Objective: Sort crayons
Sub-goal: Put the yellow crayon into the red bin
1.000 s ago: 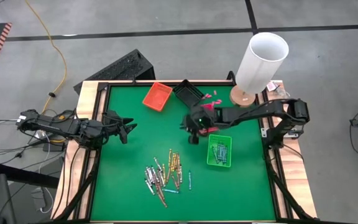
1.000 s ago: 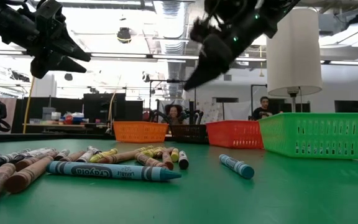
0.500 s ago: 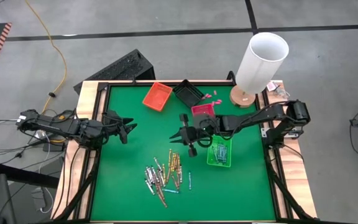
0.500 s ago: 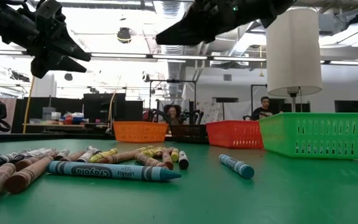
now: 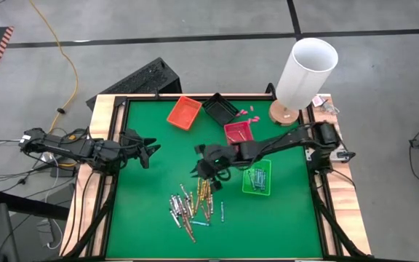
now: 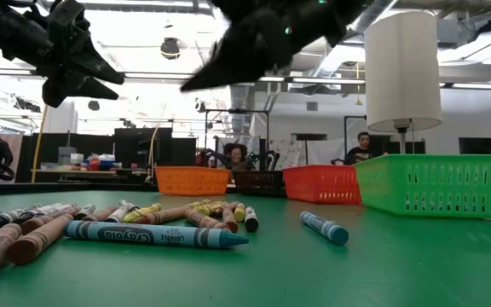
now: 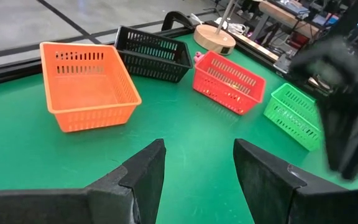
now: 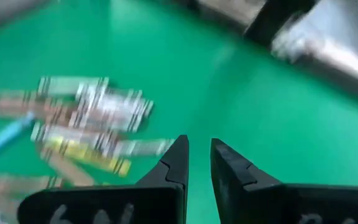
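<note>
The crayons [image 5: 193, 204] lie in a loose pile on the green mat near the table's front middle. They also show in the low view [image 6: 156, 234] and the right wrist view [image 8: 86, 118]. My right gripper [image 5: 201, 172] hovers above the pile's far edge. It is empty, and only a narrow gap shows between its fingers [image 8: 197, 155]. My left gripper [image 5: 150, 150] waits open and empty above the mat's left side; it also shows in its own wrist view [image 7: 197, 165]. A few crayons lie in the green tray [image 5: 257, 177].
An orange tray [image 5: 184, 113], a black tray [image 5: 219, 109] and a red tray [image 5: 238, 132] stand at the far middle of the mat. A white lamp [image 5: 305, 69] stands at the far right corner. One teal crayon [image 6: 324, 228] lies apart from the pile.
My right gripper has swept from beside the red and green trays toward the table's left and near edges, and now stands over the far edge of the crayon pile. The crayons have not moved.
</note>
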Controlling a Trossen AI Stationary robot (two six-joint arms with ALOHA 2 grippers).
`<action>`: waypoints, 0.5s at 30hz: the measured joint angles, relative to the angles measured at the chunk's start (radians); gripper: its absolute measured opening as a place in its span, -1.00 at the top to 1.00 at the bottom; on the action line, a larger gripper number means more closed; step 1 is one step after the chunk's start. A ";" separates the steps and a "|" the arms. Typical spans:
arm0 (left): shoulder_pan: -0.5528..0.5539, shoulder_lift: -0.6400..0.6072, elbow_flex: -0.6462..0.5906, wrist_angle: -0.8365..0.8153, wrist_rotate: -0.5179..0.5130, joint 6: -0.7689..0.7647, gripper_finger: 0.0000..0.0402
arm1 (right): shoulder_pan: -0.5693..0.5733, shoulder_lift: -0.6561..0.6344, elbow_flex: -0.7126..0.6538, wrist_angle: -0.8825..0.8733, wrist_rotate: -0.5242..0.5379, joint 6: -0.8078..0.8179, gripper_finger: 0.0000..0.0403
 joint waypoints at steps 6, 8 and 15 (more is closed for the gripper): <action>0.000 0.000 0.000 -0.001 0.000 0.023 0.10 | -0.003 0.112 0.226 -0.340 -0.060 -0.088 0.69; 0.000 0.000 0.000 -0.001 0.000 0.028 0.10 | 0.003 0.150 0.281 -0.451 -0.059 -0.170 0.69; 0.000 0.000 0.000 -0.006 0.000 0.029 0.10 | 0.018 0.255 0.365 -0.506 -0.046 -0.439 0.70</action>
